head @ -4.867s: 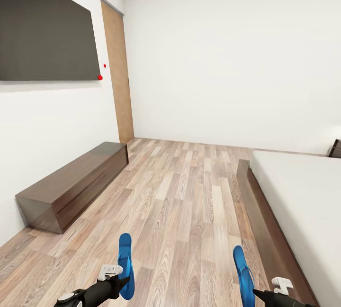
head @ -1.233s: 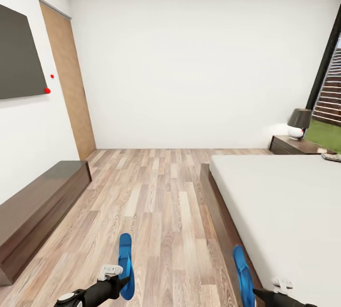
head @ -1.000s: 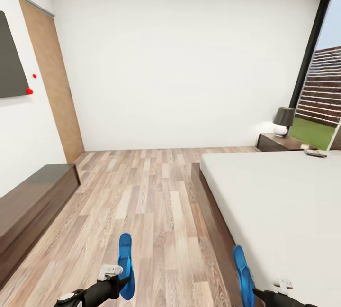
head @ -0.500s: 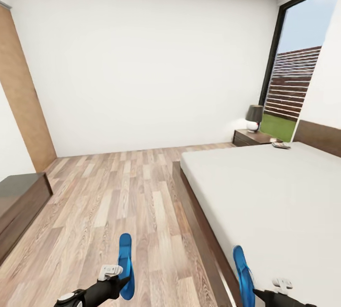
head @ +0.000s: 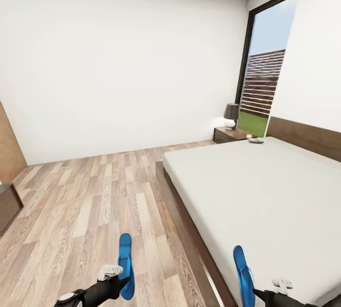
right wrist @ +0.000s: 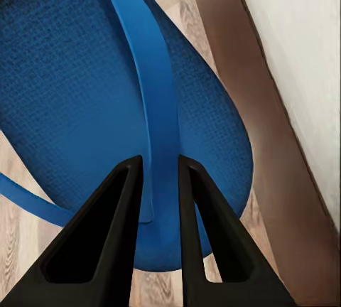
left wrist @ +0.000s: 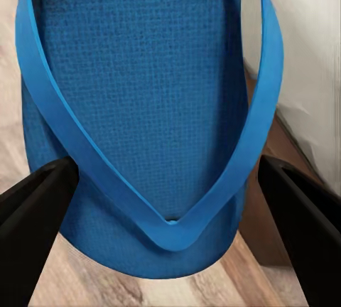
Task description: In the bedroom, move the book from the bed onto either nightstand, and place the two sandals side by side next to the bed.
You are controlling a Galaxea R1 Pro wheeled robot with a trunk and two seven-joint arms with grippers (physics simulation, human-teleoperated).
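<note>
My left gripper (head: 117, 276) holds one bright blue sandal (head: 125, 263) above the wood floor; in the left wrist view its fingers (left wrist: 35, 214) stand at either edge of the sole (left wrist: 142, 72). Over the bed's near edge, my right gripper (head: 259, 292) carries the other sandal (head: 242, 274), pinched by its thong strap (right wrist: 153, 94). The bed (head: 265, 188), with an off-white mattress and dark frame, spreads to the right. A small grey book (head: 255, 140) lies at its far corner. Just behind stands the nightstand (head: 226, 135) with a black-shaded lamp (head: 231, 115).
A tall dark-framed window (head: 263, 79) rises behind the nightstand. The end of a low dark bench (head: 7, 205) and a tan door (head: 7, 148) show at the left edge. Open plank floor (head: 94, 193) runs between bench and bed.
The camera has swung right: the bench and door slid toward the left edge, and the bed, headboard and window came further into view. Both sandals stay in the grippers.
</note>
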